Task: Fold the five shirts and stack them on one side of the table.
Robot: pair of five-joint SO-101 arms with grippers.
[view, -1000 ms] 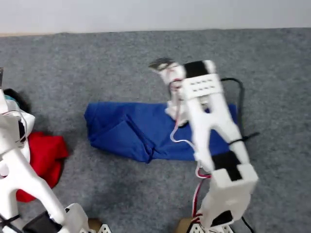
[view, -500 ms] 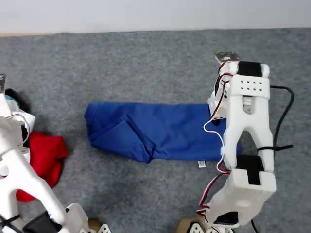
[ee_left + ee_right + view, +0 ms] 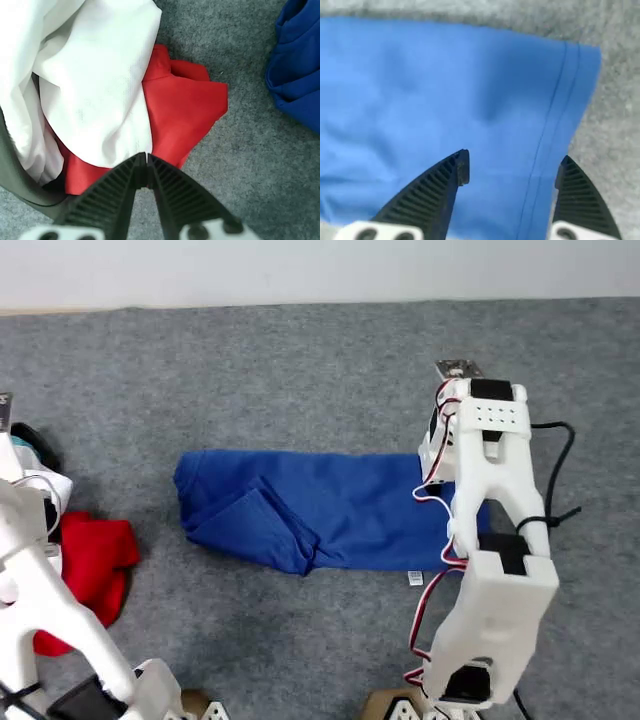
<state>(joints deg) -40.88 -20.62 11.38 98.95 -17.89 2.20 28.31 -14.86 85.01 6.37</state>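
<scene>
A blue shirt (image 3: pixel 310 510) lies folded into a long strip across the middle of the grey table. My right gripper (image 3: pixel 512 167) hangs open over the strip's hemmed right end (image 3: pixel 560 100), one finger on each side of the hem seam, nothing held. In the high view the right arm (image 3: pixel 485 490) covers that end. A red shirt (image 3: pixel 90 565) lies crumpled at the left edge, partly under a white shirt (image 3: pixel 85 80). My left gripper (image 3: pixel 147 165) is shut and empty, its tips just above the edge of the red shirt (image 3: pixel 185 115).
A dark garment (image 3: pixel 25 440) peeks out at the far left behind the left arm (image 3: pixel 40 610). A small white tag (image 3: pixel 415 579) lies on the grey carpet-like surface (image 3: pixel 300 370) below the blue strip. Bare surface stretches behind and in front of the shirt.
The right arm swung from the middle of the blue shirt to its right end, then drew slightly back toward the hem. The shirt now lies uncovered along most of its length. The left arm stayed still.
</scene>
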